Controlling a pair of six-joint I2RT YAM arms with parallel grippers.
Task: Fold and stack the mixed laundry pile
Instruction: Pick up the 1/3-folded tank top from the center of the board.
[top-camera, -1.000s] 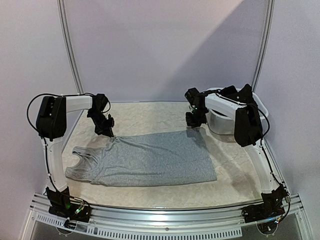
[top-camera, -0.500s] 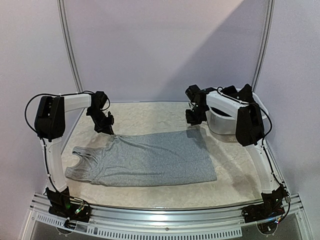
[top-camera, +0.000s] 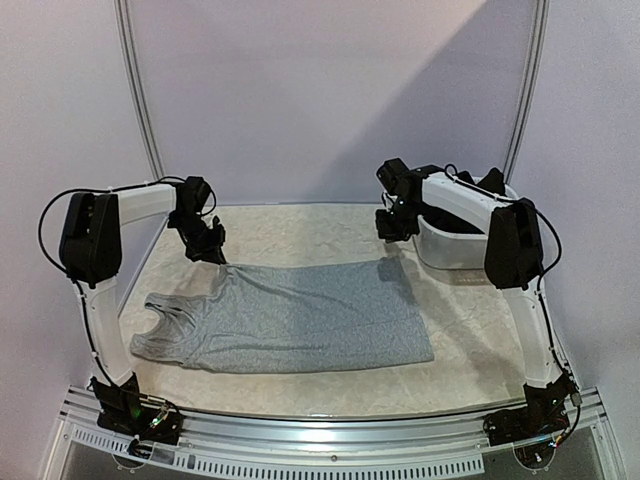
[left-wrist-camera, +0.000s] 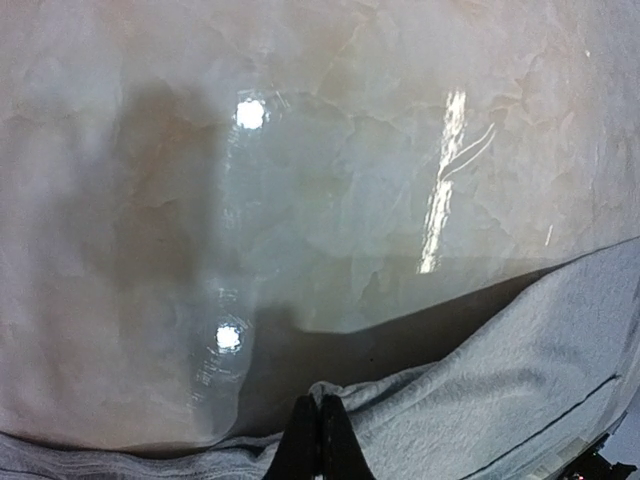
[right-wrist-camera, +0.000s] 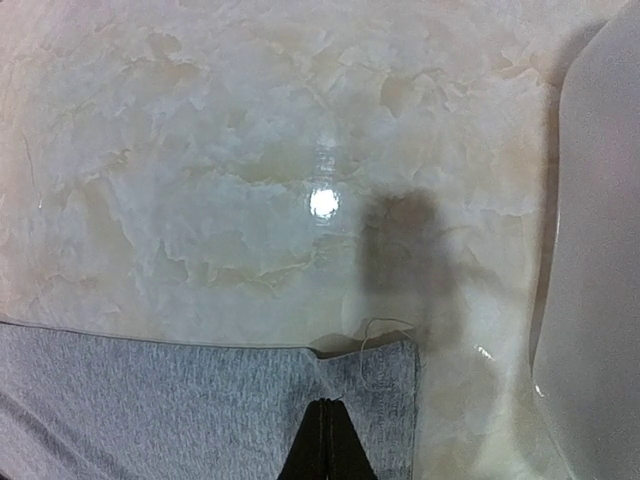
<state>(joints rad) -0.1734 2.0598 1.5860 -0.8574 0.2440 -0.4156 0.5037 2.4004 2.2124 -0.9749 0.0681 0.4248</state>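
From above, one light grey sleeveless cloth top (top-camera: 300, 320) is lying spread flat on the pale marble-patterned table (top-camera: 300, 232), straps to the left. The left gripper (top-camera: 212, 250) is holding its far edge near the shoulder. The right gripper (top-camera: 392, 232) is hovering over the far hem corner. One white plastic basket (top-camera: 450, 252) is standing at the far right.

In the left wrist view, the left gripper (left-wrist-camera: 316, 410) is showing its fingers clenched together at the cloth edge, pinching a fold.

In the right wrist view, the right gripper (right-wrist-camera: 325, 412) is likewise clenched, above the corner, apparently holding nothing.

I am judging that the first fold is being prepared. The right jaws should be opening, taking both layers at the far edge, then both grippers lifting level toward the near edge, keeping the crease straight.
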